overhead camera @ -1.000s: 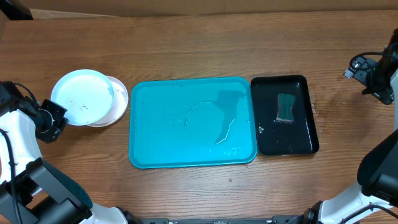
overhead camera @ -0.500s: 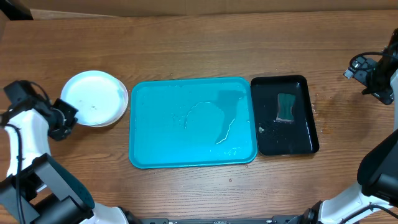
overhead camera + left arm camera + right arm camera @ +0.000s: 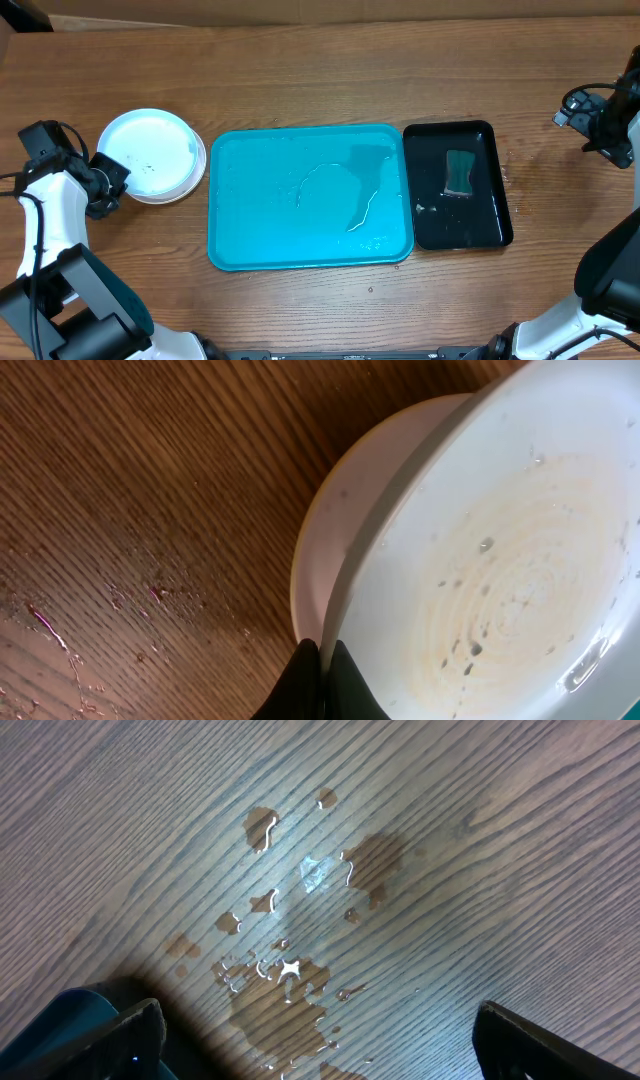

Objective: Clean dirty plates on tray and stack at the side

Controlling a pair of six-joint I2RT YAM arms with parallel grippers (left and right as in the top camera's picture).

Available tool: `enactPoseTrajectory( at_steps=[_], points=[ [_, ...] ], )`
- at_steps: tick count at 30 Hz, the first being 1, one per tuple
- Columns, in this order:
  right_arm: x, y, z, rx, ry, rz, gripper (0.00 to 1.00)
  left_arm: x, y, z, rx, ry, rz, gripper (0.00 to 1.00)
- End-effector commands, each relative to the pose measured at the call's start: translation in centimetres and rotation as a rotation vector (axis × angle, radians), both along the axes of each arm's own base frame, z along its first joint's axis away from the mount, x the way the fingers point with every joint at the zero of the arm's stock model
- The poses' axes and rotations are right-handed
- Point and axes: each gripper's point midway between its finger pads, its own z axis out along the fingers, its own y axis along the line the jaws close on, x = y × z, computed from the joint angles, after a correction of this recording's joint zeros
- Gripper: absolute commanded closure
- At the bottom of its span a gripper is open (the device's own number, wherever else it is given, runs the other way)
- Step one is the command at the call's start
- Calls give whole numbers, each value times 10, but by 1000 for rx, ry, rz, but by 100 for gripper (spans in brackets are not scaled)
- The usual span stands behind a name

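Note:
At the table's left, a light blue plate (image 3: pixel 150 152) lies on top of a white plate (image 3: pixel 196 172), just left of the turquoise tray (image 3: pixel 260 240). My left gripper (image 3: pixel 107 183) is shut on the top plate's near-left rim. In the left wrist view the black fingertips (image 3: pixel 322 652) pinch that rim, the light blue plate (image 3: pixel 520 570) shows small dark specks, and the white plate (image 3: pixel 330 530) sticks out beneath it. The tray holds only a film of water. My right gripper (image 3: pixel 588 118) hangs open at the far right over wet wood (image 3: pixel 290 970).
A narrow glossy black tray (image 3: pixel 490 150) touches the turquoise tray's right side and holds a green sponge (image 3: pixel 459 173) in water. Water drops lie on the wood under the right gripper. Both arm bases fill the lower corners.
The left gripper has carried the light blue plate to the right until it sits mostly over the white plate. The right arm has stayed still.

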Motion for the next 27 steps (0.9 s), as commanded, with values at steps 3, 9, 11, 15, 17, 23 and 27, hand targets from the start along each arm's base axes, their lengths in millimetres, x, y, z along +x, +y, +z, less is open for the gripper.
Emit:
enactPoseTrajectory(
  at_steps=[3, 9, 11, 15, 17, 23, 27],
  points=[
    [3, 0, 7, -3, -23, -2, 0, 2, -2, -24, -26, 43, 5, 95],
    [3, 0, 7, -3, -23, -2, 0, 17, -19, -31, -112, -14, -79, 46],
    [3, 0, 7, -3, -23, -2, 0, 26, -27, -23, -145, -62, -144, 32],
    [3, 0, 7, -3, -23, -2, 0, 46, -45, 8, -227, -163, -264, 31],
    [3, 0, 7, -3, -23, -2, 0, 51, -51, 25, -248, -189, -312, 33],
    [3, 0, 7, -3, -23, -2, 0, 57, -67, 60, -223, -183, -457, 29],
    [3, 0, 7, -3, -23, -2, 0, 63, -82, 61, -217, -178, -508, 7]
  ],
)
